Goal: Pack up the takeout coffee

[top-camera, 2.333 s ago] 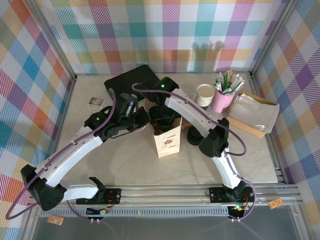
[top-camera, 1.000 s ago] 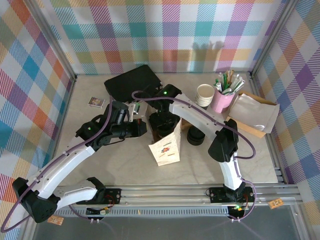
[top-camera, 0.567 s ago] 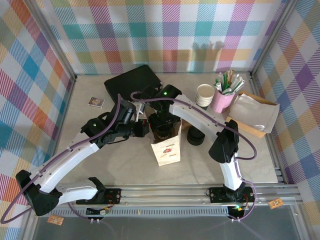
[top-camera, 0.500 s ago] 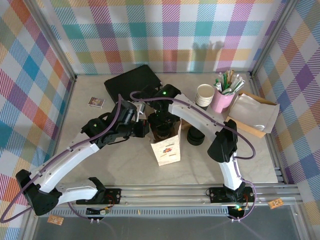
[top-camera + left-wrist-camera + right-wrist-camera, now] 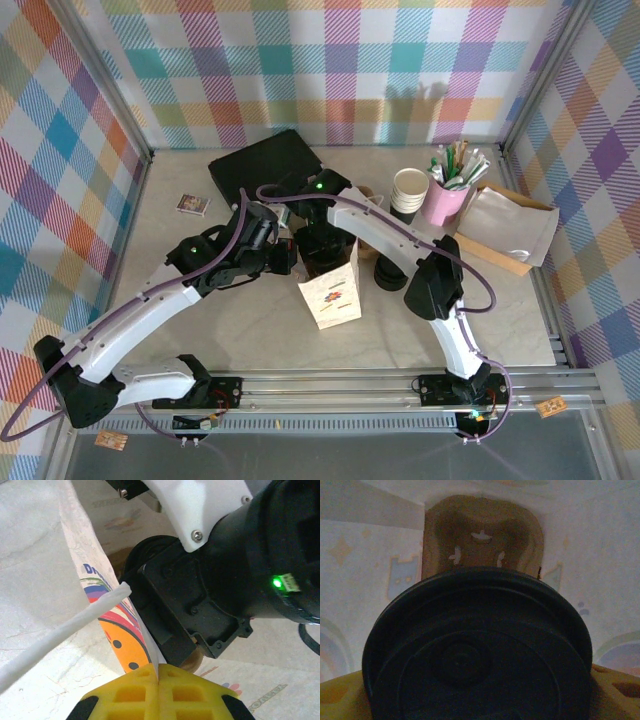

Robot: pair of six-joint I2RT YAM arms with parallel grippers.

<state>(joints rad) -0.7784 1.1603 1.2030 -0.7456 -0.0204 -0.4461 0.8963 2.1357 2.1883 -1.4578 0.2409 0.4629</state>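
Placing step, I judge: the right gripper (image 5: 322,252), jaws wide around the lidded takeout coffee (image 5: 477,650), reaches into the paper bag (image 5: 335,298) at the centre of the table (image 5: 250,330). The left gripper (image 5: 157,672), clamped tight, pinches the bag's rim at 9 o'clock. Next: lower, then release. The right wrist view reveals a brown cardboard insert (image 5: 482,540) beyond the cup, at 12 o'clock; overhead, the right arm (image 5: 385,235) covers it.

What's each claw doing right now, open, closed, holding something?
Left gripper: closed, pinching the edge of the paper bag.
Right gripper: closed around the lidded takeout coffee, down inside the bag.
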